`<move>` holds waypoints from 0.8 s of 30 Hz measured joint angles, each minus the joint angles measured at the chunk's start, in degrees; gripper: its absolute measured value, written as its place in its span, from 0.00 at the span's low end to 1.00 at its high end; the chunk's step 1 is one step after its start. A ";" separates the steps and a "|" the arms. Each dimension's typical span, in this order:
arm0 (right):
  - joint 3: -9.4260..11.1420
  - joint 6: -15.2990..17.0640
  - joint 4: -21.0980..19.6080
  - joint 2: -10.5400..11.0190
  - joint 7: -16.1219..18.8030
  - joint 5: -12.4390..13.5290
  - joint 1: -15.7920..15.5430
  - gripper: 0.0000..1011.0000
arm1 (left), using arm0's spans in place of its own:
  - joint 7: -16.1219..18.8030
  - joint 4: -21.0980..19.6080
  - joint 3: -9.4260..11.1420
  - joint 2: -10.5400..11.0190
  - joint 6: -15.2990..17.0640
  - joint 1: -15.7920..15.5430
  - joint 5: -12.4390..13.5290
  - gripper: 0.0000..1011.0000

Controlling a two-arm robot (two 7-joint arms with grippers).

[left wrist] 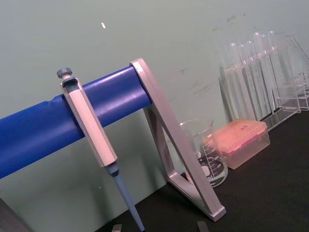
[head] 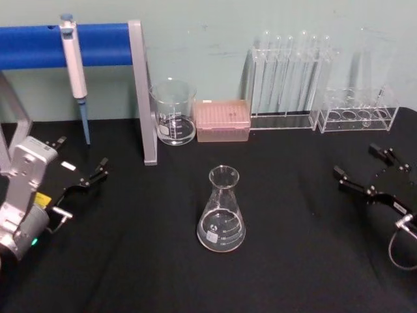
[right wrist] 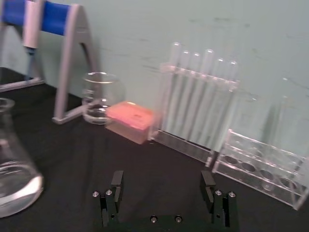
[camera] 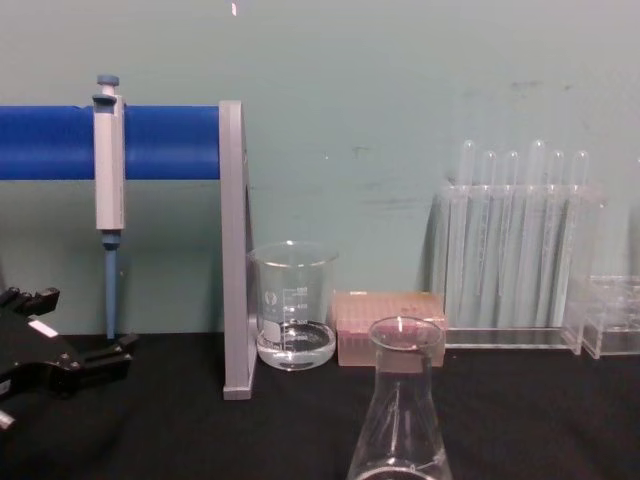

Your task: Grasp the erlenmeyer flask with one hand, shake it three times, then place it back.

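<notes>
Upright on black desk: clear glass conical flask, between black left pincer and right pincer, both agape.

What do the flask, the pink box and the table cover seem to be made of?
The flask is probably clear glass: glossy and see-through, with printed marks and bright reflections. The pink box is likely translucent plastic, since its surface looks cloudy and dull. The table cover seems to be black cloth, matte and without shine.
</notes>
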 joint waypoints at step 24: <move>-1.34 -0.43 -1.73 -0.61 17.70 4.20 1.10 0.99 | 0.00 0.00 0.00 0.00 0.00 0.00 0.00 0.99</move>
